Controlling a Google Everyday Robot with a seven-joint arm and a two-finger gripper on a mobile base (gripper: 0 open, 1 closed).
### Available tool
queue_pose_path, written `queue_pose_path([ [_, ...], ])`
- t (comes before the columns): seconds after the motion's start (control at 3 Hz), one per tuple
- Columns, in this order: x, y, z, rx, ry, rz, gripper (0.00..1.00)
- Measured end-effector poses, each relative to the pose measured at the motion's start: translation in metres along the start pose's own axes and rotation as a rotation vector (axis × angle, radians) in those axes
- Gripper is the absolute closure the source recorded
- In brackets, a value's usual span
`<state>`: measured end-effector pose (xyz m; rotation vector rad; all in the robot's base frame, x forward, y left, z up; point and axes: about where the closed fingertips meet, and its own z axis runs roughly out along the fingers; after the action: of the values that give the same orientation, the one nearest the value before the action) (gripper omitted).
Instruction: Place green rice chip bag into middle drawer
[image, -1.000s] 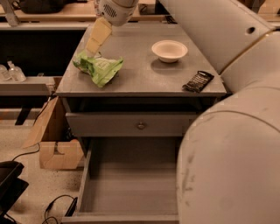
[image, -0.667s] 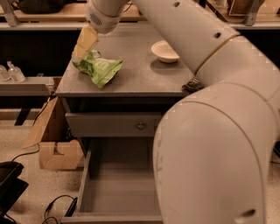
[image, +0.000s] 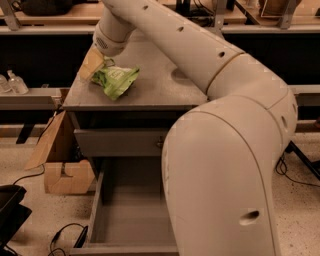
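Gripper at crinkled green rice chip bag

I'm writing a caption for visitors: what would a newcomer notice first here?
The huge white robot arm fills the right and centre of the view. Its gripper sits at the left edge of the green rice chip bag on the grey cabinet top, and below, the middle drawer stands pulled open.
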<state>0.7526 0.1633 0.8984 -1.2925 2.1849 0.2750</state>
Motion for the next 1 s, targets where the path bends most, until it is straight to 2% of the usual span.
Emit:
queue_pose_path([
  [0.33, 0.008, -0.003, 0.033, 0.023, -0.001, 0.007, 0.00],
  [0.67, 0.016, -0.004, 0.058, 0.033, 0.000, 0.009, 0.18],
  [1.0, 0.019, -0.003, 0.071, 0.028, -0.003, 0.005, 0.42],
])
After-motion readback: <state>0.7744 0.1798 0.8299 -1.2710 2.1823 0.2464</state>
